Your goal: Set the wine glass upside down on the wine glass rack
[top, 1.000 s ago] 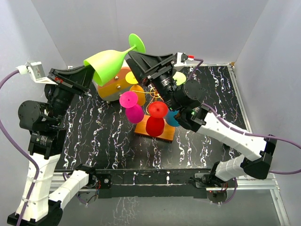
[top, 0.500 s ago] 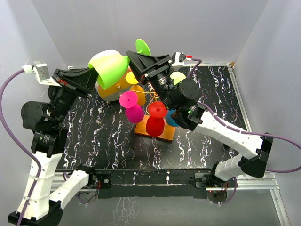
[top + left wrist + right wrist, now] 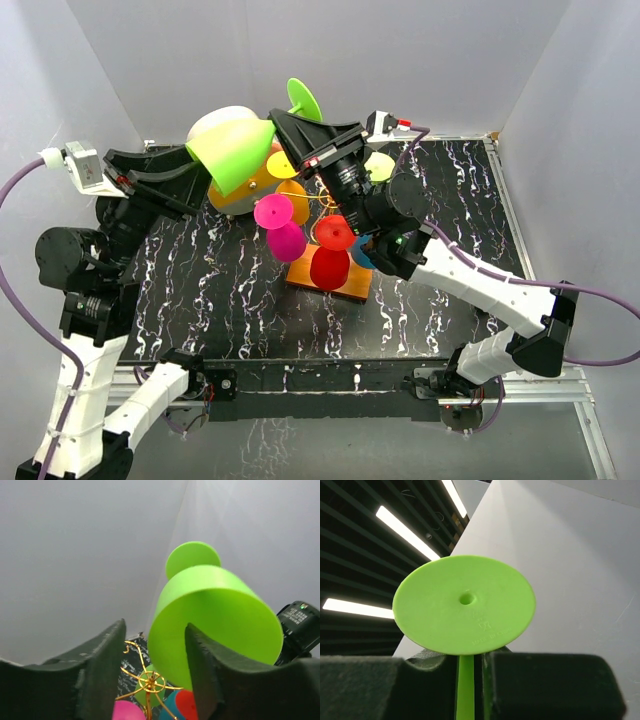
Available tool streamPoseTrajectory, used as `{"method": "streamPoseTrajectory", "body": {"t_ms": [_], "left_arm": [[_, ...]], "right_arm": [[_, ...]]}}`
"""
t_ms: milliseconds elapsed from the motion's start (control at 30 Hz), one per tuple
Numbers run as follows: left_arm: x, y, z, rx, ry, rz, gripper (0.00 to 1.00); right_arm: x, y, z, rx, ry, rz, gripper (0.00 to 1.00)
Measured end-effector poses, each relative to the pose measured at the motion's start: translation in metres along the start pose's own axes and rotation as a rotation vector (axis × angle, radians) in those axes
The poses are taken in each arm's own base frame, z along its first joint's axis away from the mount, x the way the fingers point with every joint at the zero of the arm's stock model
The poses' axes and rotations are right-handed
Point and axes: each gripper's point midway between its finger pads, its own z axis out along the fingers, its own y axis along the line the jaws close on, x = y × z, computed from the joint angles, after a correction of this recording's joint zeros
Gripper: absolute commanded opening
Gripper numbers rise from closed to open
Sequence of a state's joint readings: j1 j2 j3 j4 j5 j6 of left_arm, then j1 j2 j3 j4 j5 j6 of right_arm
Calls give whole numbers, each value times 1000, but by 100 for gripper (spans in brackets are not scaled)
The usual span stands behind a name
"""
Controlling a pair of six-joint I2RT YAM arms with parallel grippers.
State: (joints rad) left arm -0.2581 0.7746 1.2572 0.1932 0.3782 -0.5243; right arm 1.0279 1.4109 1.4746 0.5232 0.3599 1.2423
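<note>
The wine glass [image 3: 235, 150] is lime green and hangs in the air above the back of the table, bowl to the left, foot [image 3: 303, 98] up and to the right. My right gripper [image 3: 287, 126] is shut on its thin stem [image 3: 465, 685], just under the round foot [image 3: 465, 605]. My left gripper [image 3: 195, 172] stands open at the bowl [image 3: 215, 620], its fingers [image 3: 100, 670] spread beside it. The wine glass rack [image 3: 318, 200], gold wire on an orange base [image 3: 345, 285], stands below, and its wire hub [image 3: 150, 682] shows between the left fingers.
Pink [image 3: 280, 225], red [image 3: 330, 250], teal [image 3: 366, 254], yellow [image 3: 281, 165] and orange [image 3: 293, 195] glasses hang on the rack. A cream-and-orange drum box [image 3: 240, 192] stands behind it, under the green bowl. White walls close in the back and sides.
My left gripper has opened and let go of the bowl. My right gripper has shut on the stem. The glass hangs at about the same tilt as before.
</note>
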Motion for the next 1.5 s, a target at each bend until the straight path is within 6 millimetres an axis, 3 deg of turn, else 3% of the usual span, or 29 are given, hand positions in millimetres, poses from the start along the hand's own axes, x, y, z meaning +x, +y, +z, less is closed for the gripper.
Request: {"method": "streamPoseTrajectory", "body": {"t_ms": [233,433,500,567,667,767,833,967,1133,1200,1233,1367,1500], "left_arm": [[13,11,-18,-85,61,31,63],[26,31,-61,-262,108,61,64],[21,33,-75,-316,94,61,65],[14,33,-85,-364,81,47,73],[-13,25,-91,-426,45,-19,73],[-50,8,-83,-434,-4,-103,74],[-62,1,-76,-425,-20,-159,74],[-50,-4,-68,-404,2,-300,79],[-38,-18,-46,-301,25,-495,81],[-33,-21,-38,-273,40,-561,97],[-29,-21,-35,-265,50,-592,99],[-16,-15,-28,-287,78,-684,99],[-18,-13,-29,-306,63,-710,99]], "right_arm": [[-4,12,-1,-68,-15,-73,0],[0,13,3,-109,-24,-265,0],[9,14,11,-140,-9,-350,0],[22,9,17,-166,23,-439,0],[45,-2,17,-197,87,-560,0],[64,-12,13,-235,154,-686,0],[70,-10,10,-271,178,-749,0],[77,-10,5,-350,200,-891,0],[86,-30,-4,-402,238,-1046,0],[87,-32,-5,-422,242,-1092,0],[88,-32,-6,-436,241,-1113,0],[88,-27,-7,-485,221,-1175,0],[92,-26,-10,-531,231,-1221,0]]}}
